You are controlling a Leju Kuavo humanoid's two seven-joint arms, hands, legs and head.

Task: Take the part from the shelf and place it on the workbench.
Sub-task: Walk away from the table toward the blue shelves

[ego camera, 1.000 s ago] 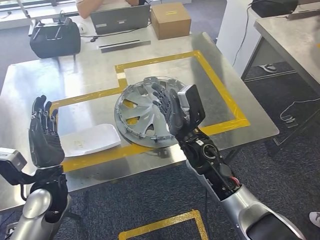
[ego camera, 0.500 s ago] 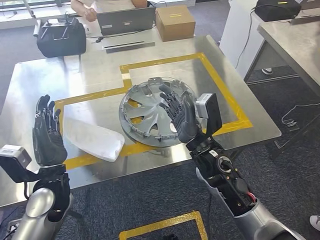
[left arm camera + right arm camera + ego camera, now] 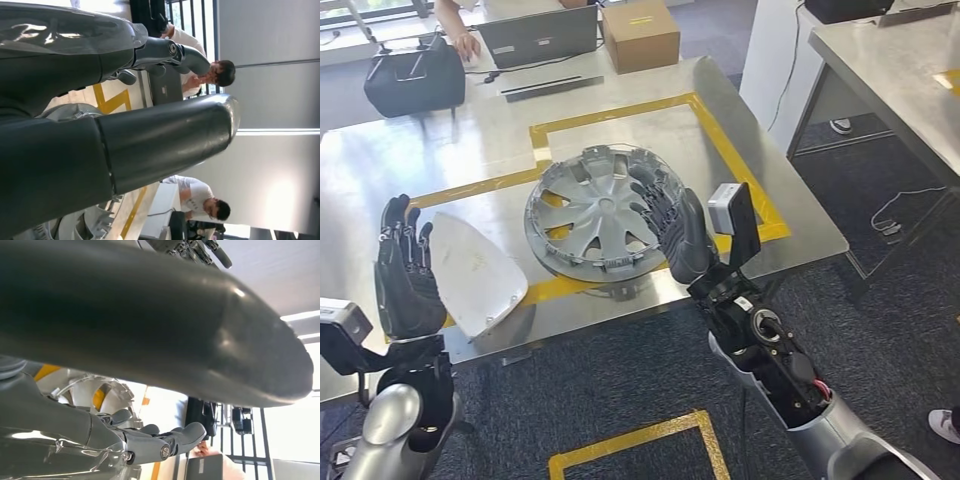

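The surface looks like brushed, reflective metal edged with glossy yellow tape. The hubcap is matt silver-grey plastic, the box plain brown cardboard. The floor is rough dark carpet.

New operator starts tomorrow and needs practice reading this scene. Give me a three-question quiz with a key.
1. True or false: the hubcap lies flat on the metal table, partly over the yellow tape.
2. Multiple choice: what lies on the table between the left hand and the hubcap?
A. a laptop
B. a white panel
C. a cardboard box
3. Fill in: the right hand is at the hubcap's ____ edge, the side nearer the robot's right arm.

Key
1. True.
2. B, the white panel. The laptop and cardboard box sit at the table's far side.
3. Right.
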